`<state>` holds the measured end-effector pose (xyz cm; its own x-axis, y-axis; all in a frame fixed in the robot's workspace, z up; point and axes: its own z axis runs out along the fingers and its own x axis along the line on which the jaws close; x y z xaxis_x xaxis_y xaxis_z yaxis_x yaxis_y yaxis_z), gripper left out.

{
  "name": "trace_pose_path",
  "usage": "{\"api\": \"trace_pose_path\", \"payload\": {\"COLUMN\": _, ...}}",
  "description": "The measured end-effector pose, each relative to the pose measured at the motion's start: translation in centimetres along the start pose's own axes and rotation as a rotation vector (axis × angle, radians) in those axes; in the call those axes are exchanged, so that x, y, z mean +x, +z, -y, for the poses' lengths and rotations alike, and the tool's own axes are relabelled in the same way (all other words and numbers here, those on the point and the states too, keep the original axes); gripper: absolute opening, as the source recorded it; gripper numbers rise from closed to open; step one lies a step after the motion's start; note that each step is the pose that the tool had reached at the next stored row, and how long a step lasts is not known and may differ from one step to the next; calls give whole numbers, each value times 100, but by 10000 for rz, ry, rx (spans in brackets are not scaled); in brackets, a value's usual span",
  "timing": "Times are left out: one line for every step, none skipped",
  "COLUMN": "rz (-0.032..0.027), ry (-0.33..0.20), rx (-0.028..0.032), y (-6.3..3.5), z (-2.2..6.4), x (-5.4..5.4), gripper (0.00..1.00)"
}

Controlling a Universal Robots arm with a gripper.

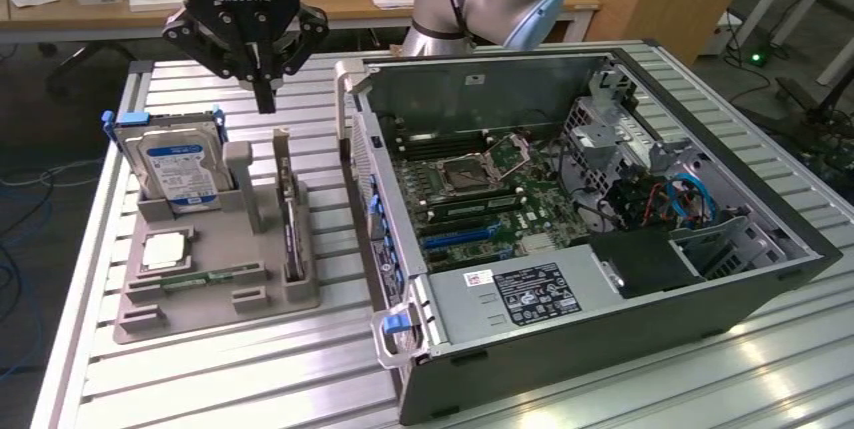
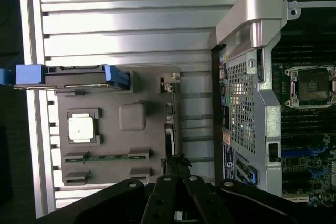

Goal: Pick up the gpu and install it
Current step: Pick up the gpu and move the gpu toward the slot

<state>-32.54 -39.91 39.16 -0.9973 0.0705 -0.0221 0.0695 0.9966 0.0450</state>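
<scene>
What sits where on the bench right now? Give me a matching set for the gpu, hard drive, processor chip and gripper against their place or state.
Things:
1. gpu
2. hard drive
3. processor chip
4. gripper

Place or state:
A. lying flat in a square recess of the grey holder
B. shut, above the holder, holding nothing
C. standing on its long edge in a narrow slot of the holder
D. standing upright in the holder, blue label facing out

Pairs: 1-C, 2-D, 3-A, 4-B
</scene>
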Motion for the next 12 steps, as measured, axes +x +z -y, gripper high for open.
{"api": "trace_pose_path", "payload": {"rz": 1, "ry": 0, "rx": 0, "y": 0, "z": 0, "x": 0, "gripper": 11}}
{"api": "trace_pose_path", "payload": {"rz": 1, "ry": 0, "rx": 0, "y": 0, "z": 0, "x": 0, "gripper": 11}}
{"api": "trace_pose_path", "payload": {"rz": 0, "ry": 0, "rx": 0, "y": 0, "z": 0, "x": 0, "gripper": 11}}
{"api": "trace_pose_path", "payload": {"rz": 0, "ry": 0, "rx": 0, "y": 0, "z": 0, "x": 0, "gripper": 11}}
{"api": "trace_pose_path", "payload": {"rz": 0, "ry": 0, "rx": 0, "y": 0, "z": 0, "x": 0, "gripper": 11}}
{"api": "trace_pose_path", "payload": {"rz": 1, "ry": 0, "rx": 0, "y": 0, "z": 0, "x": 0, "gripper": 17}}
{"api": "trace_pose_path", "payload": {"rz": 1, "ry": 0, "rx": 0, "y": 0, "z": 0, "x": 0, "gripper": 17}}
{"api": "trace_pose_path", "payload": {"rz": 1, "ry": 0, "rx": 0, "y": 0, "z": 0, "x": 0, "gripper": 23}}
{"api": "trace_pose_path", "payload": {"rz": 1, "ry": 0, "rx": 0, "y": 0, "z": 0, "x": 0, "gripper": 29}}
{"api": "trace_pose_path", "payload": {"rz": 0, "ry": 0, "rx": 0, "y": 0, "z": 0, "x": 0, "gripper": 29}}
{"api": "trace_pose_path", "payload": {"rz": 0, "ry": 0, "rx": 0, "y": 0, "z": 0, "x": 0, "gripper": 35}}
{"api": "trace_pose_path", "payload": {"rz": 0, "ry": 0, "rx": -1, "y": 0, "z": 0, "x": 0, "gripper": 35}}
